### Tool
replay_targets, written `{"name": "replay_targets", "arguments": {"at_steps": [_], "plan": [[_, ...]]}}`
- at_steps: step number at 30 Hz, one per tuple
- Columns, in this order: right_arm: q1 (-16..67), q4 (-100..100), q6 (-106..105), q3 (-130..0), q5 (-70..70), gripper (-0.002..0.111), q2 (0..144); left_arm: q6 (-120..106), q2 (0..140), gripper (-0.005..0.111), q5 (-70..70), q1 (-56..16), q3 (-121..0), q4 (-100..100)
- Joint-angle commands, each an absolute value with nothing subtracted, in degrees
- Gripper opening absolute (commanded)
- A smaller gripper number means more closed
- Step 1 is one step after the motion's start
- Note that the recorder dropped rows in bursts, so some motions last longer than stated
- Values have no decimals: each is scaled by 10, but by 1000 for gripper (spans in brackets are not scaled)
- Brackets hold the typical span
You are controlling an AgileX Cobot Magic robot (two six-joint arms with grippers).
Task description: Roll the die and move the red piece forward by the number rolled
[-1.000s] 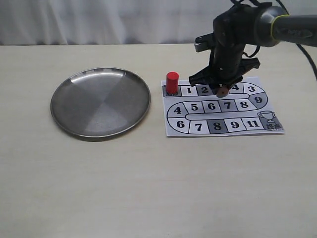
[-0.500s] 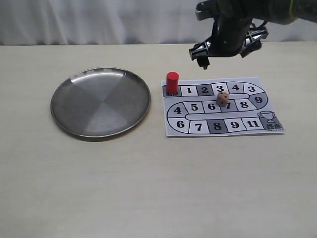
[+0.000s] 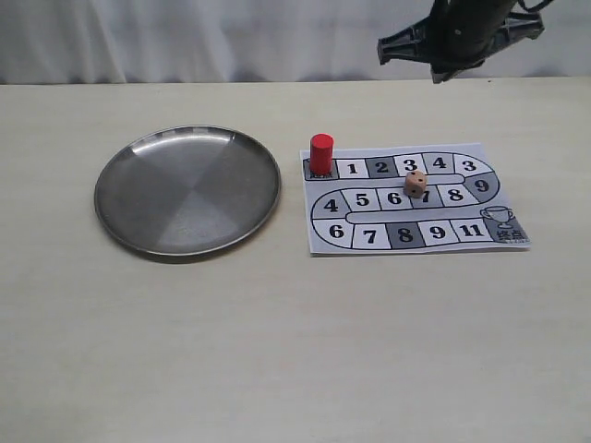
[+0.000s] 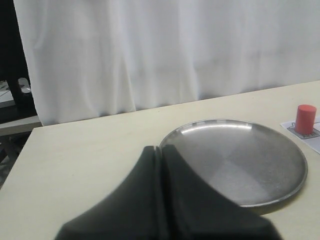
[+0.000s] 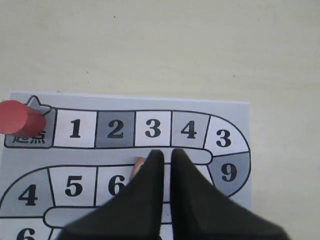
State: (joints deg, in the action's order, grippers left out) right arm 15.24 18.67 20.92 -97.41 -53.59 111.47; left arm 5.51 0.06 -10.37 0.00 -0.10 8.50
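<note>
The die [image 3: 416,184] lies on the paper board [image 3: 466,233] at the line between squares 6 and 7, a dark pip face turned toward the exterior camera. In the right wrist view only a sliver of the die [image 5: 137,165] peeks out beside a finger. The red piece [image 3: 321,152] stands upright on the start square, left of square 1. My right gripper [image 5: 167,152] hangs high above the board, its fingers a narrow gap apart with nothing between them. My left gripper [image 4: 161,148] is shut and empty, short of the steel plate.
A round steel plate [image 3: 187,189] lies on the table left of the board, with nothing in it. A white curtain hangs behind the table's far edge. The board's squares run 1 to 11 and end at a trophy mark [image 3: 500,218].
My right gripper let go of the die and rose from the board to the top of the exterior view. The die dropped near square 7 and has lain still since.
</note>
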Motion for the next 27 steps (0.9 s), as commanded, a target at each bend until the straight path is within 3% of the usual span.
{"name": "replay_targets", "arguments": {"at_steps": [1,12,27], "plan": [[119,140,176,-915,-504,4,1112,56,0,0,-99,0,0,83],[106,129,171,-688,-244,4,1112,56,0,0,-99,0,0,83],[106,125,171,-652,-183,4,1146,56,0,0,-99,0,0,83]]}}
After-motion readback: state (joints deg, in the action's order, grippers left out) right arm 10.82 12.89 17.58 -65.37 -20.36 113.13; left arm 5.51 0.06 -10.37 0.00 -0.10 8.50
